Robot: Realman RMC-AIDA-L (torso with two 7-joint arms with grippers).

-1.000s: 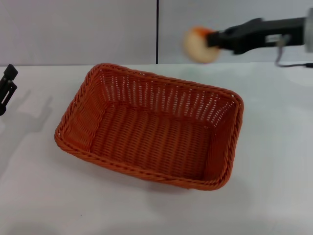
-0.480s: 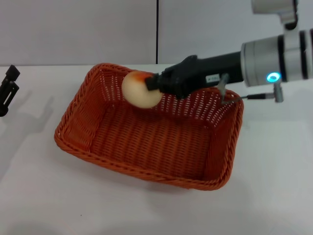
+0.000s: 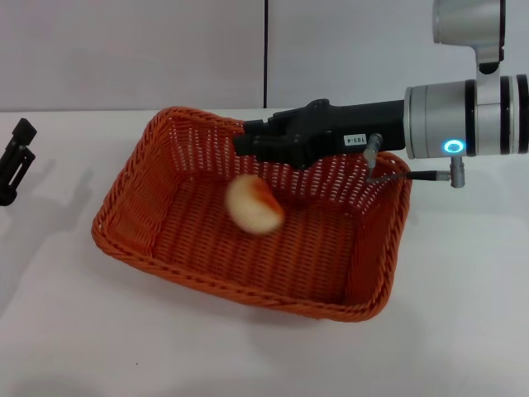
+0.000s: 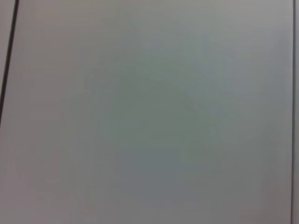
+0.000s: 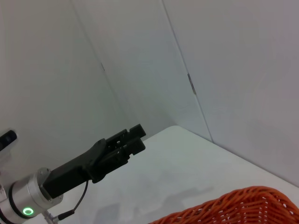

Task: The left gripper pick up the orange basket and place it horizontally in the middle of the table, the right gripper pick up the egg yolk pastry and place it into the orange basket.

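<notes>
Half a second ago the right tool [image 3: 241,142] gripped the egg yolk pastry [image 3: 254,204]; now it has released it, and the pastry falls blurred below the tool tip, into the orange basket [image 3: 165,248] at frame centre on the tabletop [image 3: 463,314]. The left tool [image 3: 15,157] stays parked at the left edge, fingers close together.

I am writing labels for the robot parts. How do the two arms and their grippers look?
The right gripper is black and slim, on a silver arm with black rings, a blue-lit ring, a small white label and a thin grey cable. The left gripper is black too; its silver arm carries a green light.
</notes>
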